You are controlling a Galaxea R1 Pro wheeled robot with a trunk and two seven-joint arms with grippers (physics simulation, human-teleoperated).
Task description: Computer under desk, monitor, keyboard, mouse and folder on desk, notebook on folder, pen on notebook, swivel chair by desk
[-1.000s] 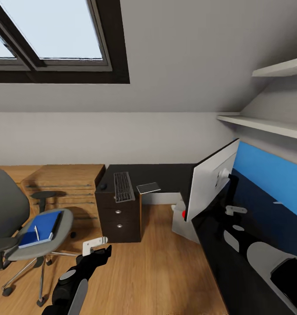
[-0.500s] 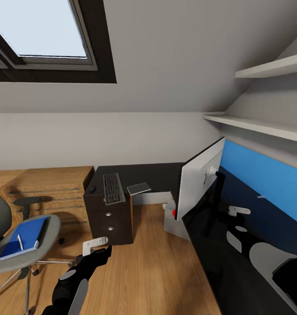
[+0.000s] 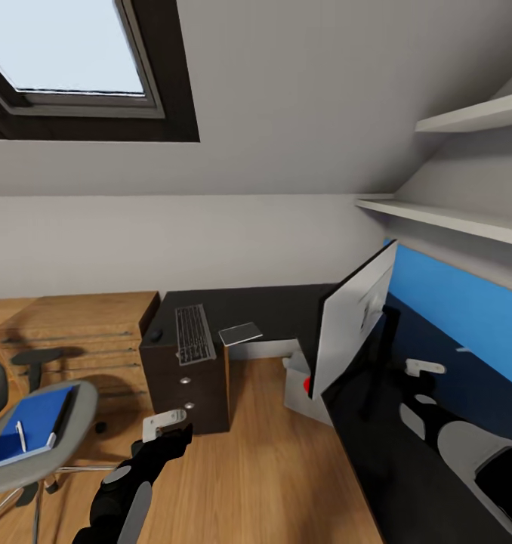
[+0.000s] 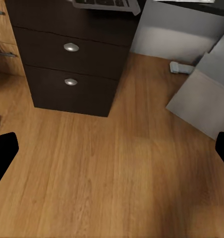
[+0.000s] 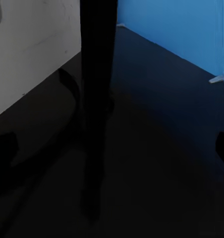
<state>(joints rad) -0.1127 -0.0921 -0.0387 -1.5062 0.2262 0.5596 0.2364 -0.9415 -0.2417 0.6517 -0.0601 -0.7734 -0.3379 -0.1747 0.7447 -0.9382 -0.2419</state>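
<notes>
Left hand: black fingertips held low over the wooden floor in front of the dark drawer unit with round silver knobs. The left wrist view has one dark fingertip at each side edge, so the fingers stand wide apart, with nothing between them.

Right hand: over the glossy black L-shaped counter, behind the wide flat monitor with pale silver back. Dark tips at the edges of the right wrist view suggest an open, empty spread.

Key relation: the flat bright blue folder lies on the grey padded swivel chair seat, to the left of the left hand, its long axis running away from the robot. The slim white pen rests on it. The left arm is judged the nearer.

On the counter wing above the drawers lie the slim dark keyboard, the small dark mouse just beside it and a thin grey rectangle, probably the notebook.

No legible writing or brand marks.
</notes>
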